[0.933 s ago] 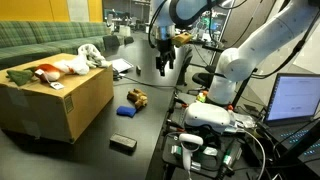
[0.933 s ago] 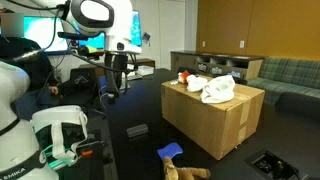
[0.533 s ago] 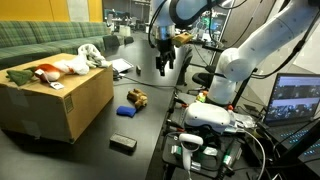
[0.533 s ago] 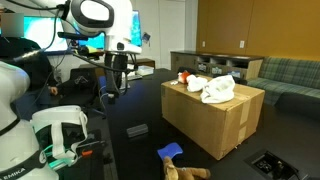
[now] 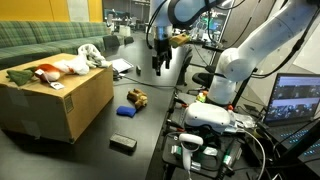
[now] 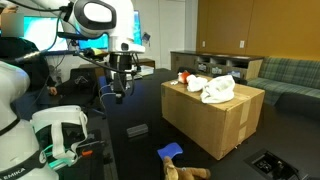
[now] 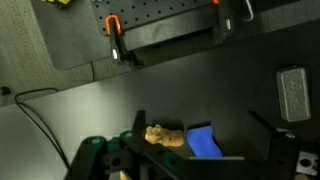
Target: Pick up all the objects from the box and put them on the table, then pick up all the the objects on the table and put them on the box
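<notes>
Your gripper (image 5: 160, 63) hangs high over the broad, matte dark grey table (image 5: 95, 152), jaws spread wide with nothing between them. Straight below, the wrist view shows the small brown soft plush toy (image 7: 165, 136) lying just beside the blue flat block (image 7: 203, 142); whether they touch you cannot tell. The black flat slab (image 7: 292, 93) sits well apart from both, alone on the dark surface. Further out stands the large brown cardboard box (image 5: 62, 108), carrying the white plush toy (image 5: 82, 62), the red-and-white plush toy (image 5: 45, 72) and the green plush toy (image 5: 18, 76) on its top.

The plush pieces should be light and squashy, so close across the thickest part of the body and let the filling give. The block and slab look stiff and low: pinch each across its narrow sides, going right down to the table, since thin smooth edges may slip out of a shallow hold
</notes>
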`<action>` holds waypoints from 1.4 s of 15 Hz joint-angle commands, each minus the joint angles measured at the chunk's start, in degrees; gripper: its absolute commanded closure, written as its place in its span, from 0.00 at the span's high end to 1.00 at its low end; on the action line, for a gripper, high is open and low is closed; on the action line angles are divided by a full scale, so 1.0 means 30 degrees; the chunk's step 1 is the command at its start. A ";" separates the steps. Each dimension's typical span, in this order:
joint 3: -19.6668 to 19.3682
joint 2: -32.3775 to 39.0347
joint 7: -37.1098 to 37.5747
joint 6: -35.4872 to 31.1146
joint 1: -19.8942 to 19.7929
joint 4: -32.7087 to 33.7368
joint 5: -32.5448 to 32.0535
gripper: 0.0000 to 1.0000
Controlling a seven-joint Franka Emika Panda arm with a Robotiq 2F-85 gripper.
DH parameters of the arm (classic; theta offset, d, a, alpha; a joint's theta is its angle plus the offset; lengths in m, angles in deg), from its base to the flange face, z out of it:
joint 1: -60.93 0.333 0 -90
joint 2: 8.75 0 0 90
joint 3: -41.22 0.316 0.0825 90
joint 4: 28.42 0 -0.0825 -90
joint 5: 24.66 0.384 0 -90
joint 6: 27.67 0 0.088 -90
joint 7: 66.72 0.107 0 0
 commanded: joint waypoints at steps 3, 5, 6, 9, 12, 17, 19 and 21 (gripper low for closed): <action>-0.0348 0.4122 -0.0026 -0.5011 -0.0664 0.2368 -0.1488 1.00; -0.0372 0.5598 0.0058 -0.6653 -0.0887 0.3358 -0.2147 1.00; -0.0454 0.6391 -0.0030 -0.7295 -0.0910 0.4000 -0.2387 1.00; -0.0692 0.8937 -0.0227 -0.8623 -0.0716 0.6221 -0.2958 1.00; -0.1029 1.1362 -0.0531 -0.9183 -0.0330 0.8596 -0.3191 1.00; -0.2105 1.4423 -0.0425 -0.9923 0.0453 1.2123 -0.4450 1.00; -0.2746 1.5141 -0.0253 -1.0095 0.0831 1.3176 -0.5290 1.00; -0.3303 1.5561 -0.0385 -1.0436 0.1128 1.3889 -0.5864 1.00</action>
